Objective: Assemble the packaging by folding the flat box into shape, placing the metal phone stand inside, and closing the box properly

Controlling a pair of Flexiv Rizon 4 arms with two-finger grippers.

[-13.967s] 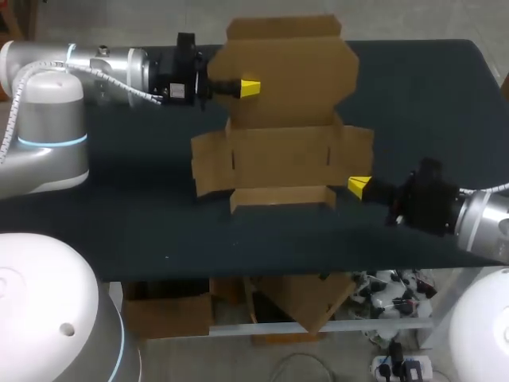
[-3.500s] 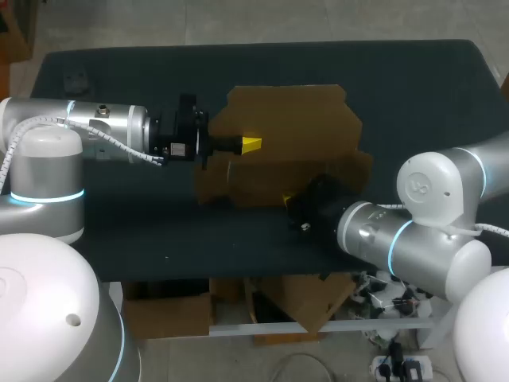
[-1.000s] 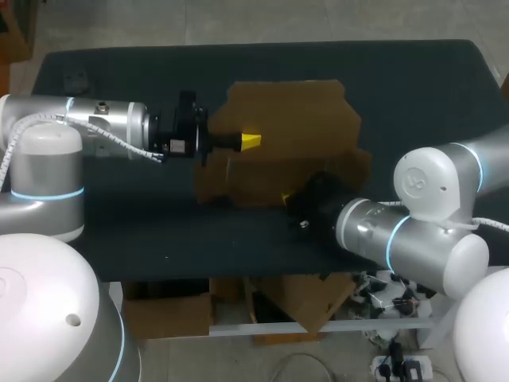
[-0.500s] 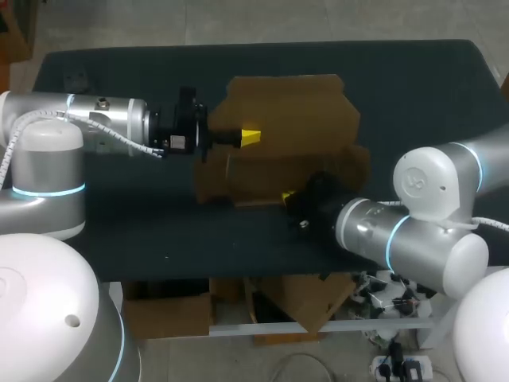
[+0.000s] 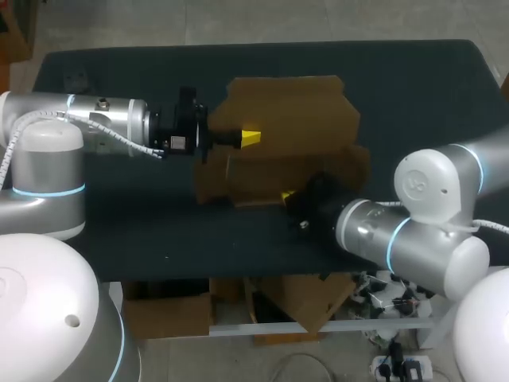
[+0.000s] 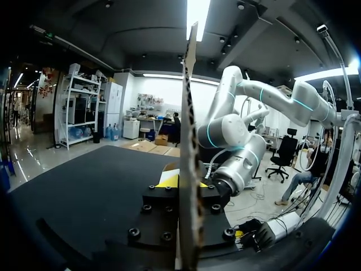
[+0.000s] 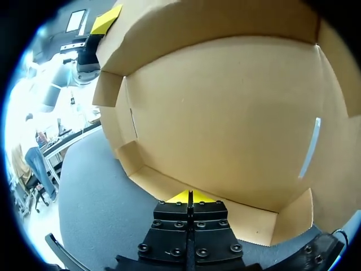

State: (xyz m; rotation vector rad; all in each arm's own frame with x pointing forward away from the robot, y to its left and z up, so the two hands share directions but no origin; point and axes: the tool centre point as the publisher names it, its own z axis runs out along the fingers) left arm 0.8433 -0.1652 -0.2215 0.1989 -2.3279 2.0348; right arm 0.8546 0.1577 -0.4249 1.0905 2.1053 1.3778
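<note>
Mid-fold, our left tool (image 5: pixel 250 138) pinches the box (image 5: pixel 290 111) while our right tool (image 7: pixel 190 196), tips pressed together, must next draw back from its raised front wall (image 7: pixel 248 217).

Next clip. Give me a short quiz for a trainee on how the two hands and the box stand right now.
1. True or false: the left hand is shut on a panel of the cardboard box.
2. Where are the tips of the right hand?
A. at the box's front flap, on the robot's side
B. on the far edge of the lid
C. on bare table, well away from the box
3. In the right wrist view, what lies inside the box?

Key: 1 true, the panel runs edge-on between its two fingers. 2 A. 3 Nothing; only bare cardboard shows.
</note>
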